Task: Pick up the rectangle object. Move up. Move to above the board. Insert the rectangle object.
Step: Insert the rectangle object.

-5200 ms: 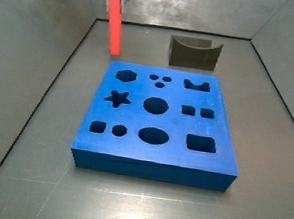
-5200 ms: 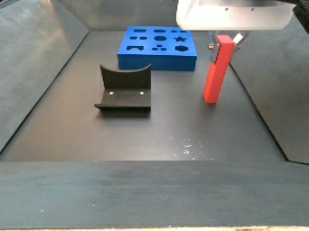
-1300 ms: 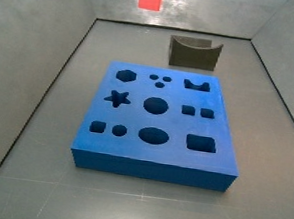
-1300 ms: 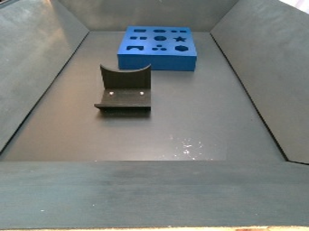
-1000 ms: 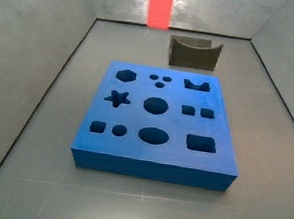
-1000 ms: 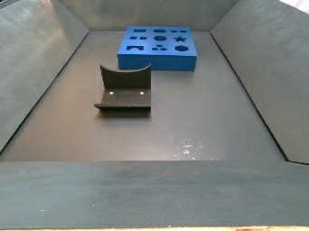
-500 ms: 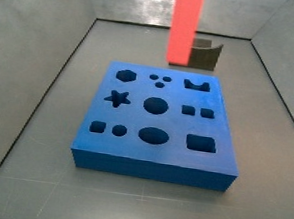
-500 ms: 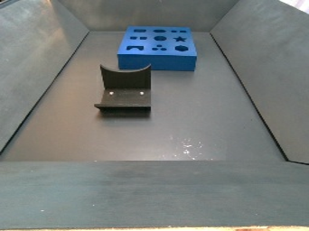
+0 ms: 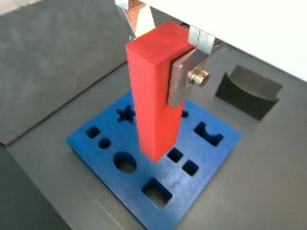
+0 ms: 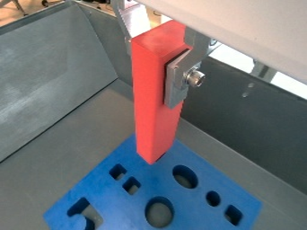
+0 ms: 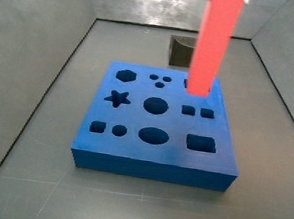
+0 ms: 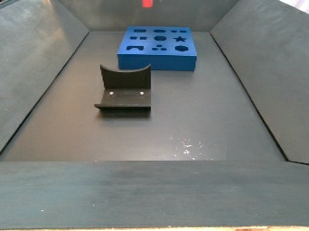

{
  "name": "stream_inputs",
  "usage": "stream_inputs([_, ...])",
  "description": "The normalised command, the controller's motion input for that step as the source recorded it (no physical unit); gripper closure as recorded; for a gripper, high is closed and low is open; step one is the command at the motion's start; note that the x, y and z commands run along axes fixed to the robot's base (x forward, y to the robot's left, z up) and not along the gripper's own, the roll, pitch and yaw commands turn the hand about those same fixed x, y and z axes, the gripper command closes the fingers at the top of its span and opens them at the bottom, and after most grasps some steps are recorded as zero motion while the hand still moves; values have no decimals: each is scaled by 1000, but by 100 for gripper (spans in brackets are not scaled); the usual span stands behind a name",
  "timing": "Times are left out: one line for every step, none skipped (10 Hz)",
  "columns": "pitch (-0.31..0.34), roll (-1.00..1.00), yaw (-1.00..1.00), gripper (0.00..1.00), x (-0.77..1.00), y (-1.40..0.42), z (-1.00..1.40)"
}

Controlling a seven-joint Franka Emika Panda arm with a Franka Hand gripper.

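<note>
Gripper [image 9: 168, 70] has carried rectangle object [image 11: 211, 44] over board [image 11: 160, 123].

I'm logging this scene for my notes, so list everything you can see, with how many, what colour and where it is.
rectangle object: one, red-orange, upright, held in the air over the board.
board: one, blue, flat on the floor, shaped holes all empty.
fixture: one, dark, on the floor, apart from the board.
floor: grey, walled on the sides.
gripper: one, above the board; a silver finger is pressed to the side of the rectangle object.
</note>
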Motion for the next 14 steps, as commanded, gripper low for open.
stream_inputs([0,354,0,100,374,-326,-409])
stream_inputs([0,363,0,100,371,-349,-403])
stream_inputs([0,206,0,100,389,-246,-277])
stream_inputs([20,157,-80,100,163,-131,0])
stream_inputs([111,106,-303,100,51,0,-14])
stream_inputs([40,0,-623,100,0,0,-69])
stream_inputs([0,0,-766,100,0,-6,-74])
stream_inputs([0,0,-851,100,-51,0,-106])
stream_inputs([0,0,-880,100,-134,0,-134])
stream_inputs([0,0,-891,100,-114,-17,-134])
stream_inputs([0,0,-891,100,-77,-46,-143])
stream_inputs([63,-9,-917,100,0,-69,-166])
stream_inputs([77,-51,-960,100,0,-57,-163])
stream_inputs([40,-140,-977,100,0,-60,-117])
